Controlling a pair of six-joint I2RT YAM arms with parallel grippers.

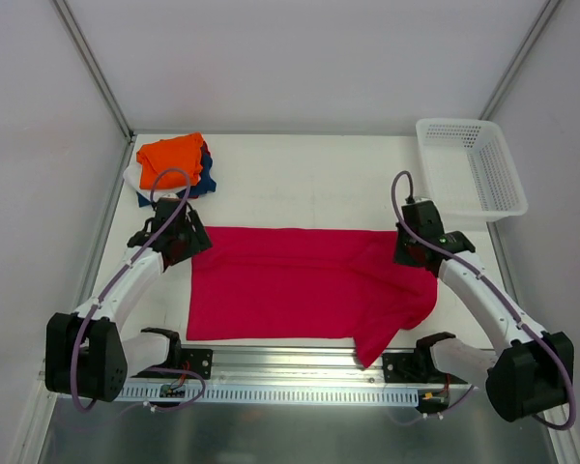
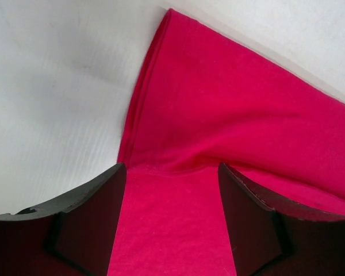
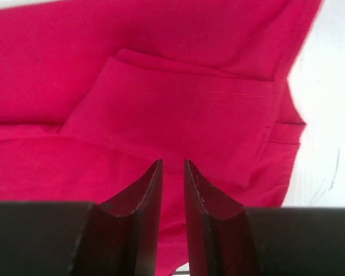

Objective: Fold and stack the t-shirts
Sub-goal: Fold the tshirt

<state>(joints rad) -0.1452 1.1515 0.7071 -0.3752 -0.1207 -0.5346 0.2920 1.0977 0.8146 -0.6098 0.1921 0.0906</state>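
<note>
A crimson-red t-shirt (image 1: 290, 285) lies folded into a wide band across the table, with its right end rumpled and hanging toward the front edge. My left gripper (image 1: 181, 242) hovers over the shirt's far left corner (image 2: 161, 34). It (image 2: 172, 167) is open, with only flat red cloth showing between the fingers. My right gripper (image 1: 414, 253) is over the shirt's far right end, above a folded-in sleeve (image 3: 178, 115). Its jaws (image 3: 172, 162) stand a narrow gap apart and hold nothing. At the back left sits a stack of folded t-shirts: orange (image 1: 171, 158) on top, then navy-blue (image 1: 205, 180) and white (image 1: 130, 178).
A white mesh basket (image 1: 474, 169) stands at the back right corner. Bare white table (image 1: 309, 184) lies between the stack and the basket. The metal rail (image 1: 290, 372) with the arm bases runs along the near edge.
</note>
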